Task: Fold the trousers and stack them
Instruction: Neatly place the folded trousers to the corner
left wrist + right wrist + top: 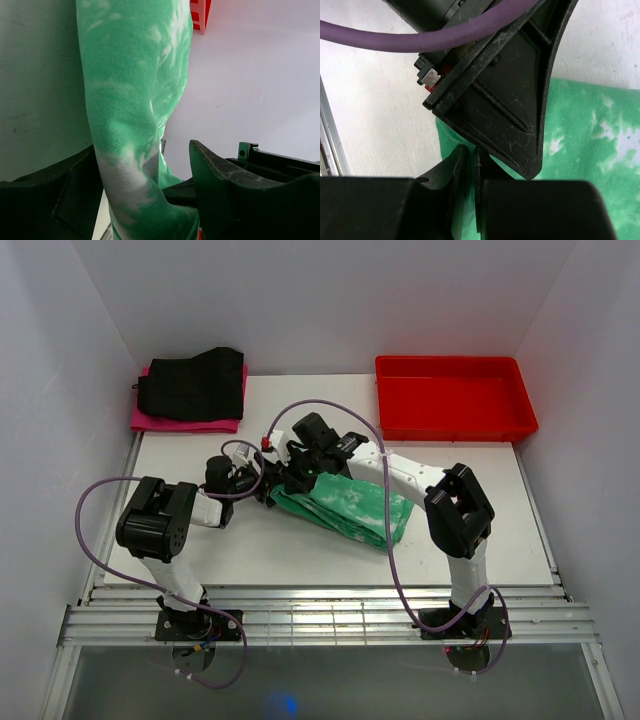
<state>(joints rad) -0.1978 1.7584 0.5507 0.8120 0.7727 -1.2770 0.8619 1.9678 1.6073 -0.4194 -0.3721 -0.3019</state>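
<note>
Top external view is taken first: how are the trousers (350, 508) laid on the table (200, 550)? (first speaker)

They are seen as a folded green-and-white bundle at the middle of the table, its long axis run from upper left to lower right. The black garment (192, 385) is seen on the pink garment (165, 423) at the far left corner, well apart, and the red tray (455, 400) at the far right. (second speaker)

From which end is the bundle approached? (first speaker)

From its left end, by both arms. In the left wrist view the left fingers (215, 175) are shown parted, with a ridge of cloth stood between them. One finger appears to be touched by it, while a strip of bare table is seen beside the other, so nothing is pinched yet. The cloth is stretched away from them toward the tray. The right fingers (452, 175) are clenched, with their tips set at the cloth's edge in the right wrist view. Whether a layer is caught there cannot be told. (second speaker)

Which arm is nearer for the coming move? (first speaker)

Neither is much favoured, since both are gathered at the same end, just beside each other. It is judged that the ridge must first be gripped by the left fingers, across the long axis, before that end can be carried over toward the lower right. (second speaker)
</note>
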